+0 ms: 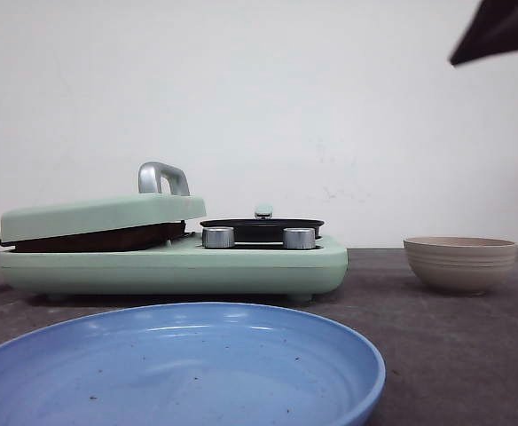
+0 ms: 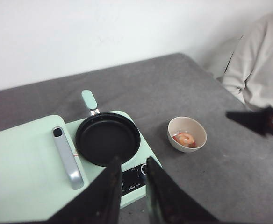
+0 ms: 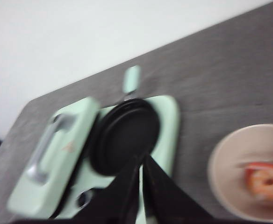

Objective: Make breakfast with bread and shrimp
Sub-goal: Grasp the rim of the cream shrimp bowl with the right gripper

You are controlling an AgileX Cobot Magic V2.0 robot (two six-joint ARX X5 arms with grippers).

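A curled pink-orange shrimp (image 2: 186, 139) is being shown lying inside the beige bowl (image 2: 187, 134) on the grey worktop (image 2: 174, 84) — just beside the mint-green cooker (image 2: 29, 168), whose black pan (image 2: 108, 138) is sitting uncovered. The left end effector (image 2: 132, 164) is being held released, empty; the right end effector (image 3: 141, 161) is being held nearly clenched — grasping nothing.
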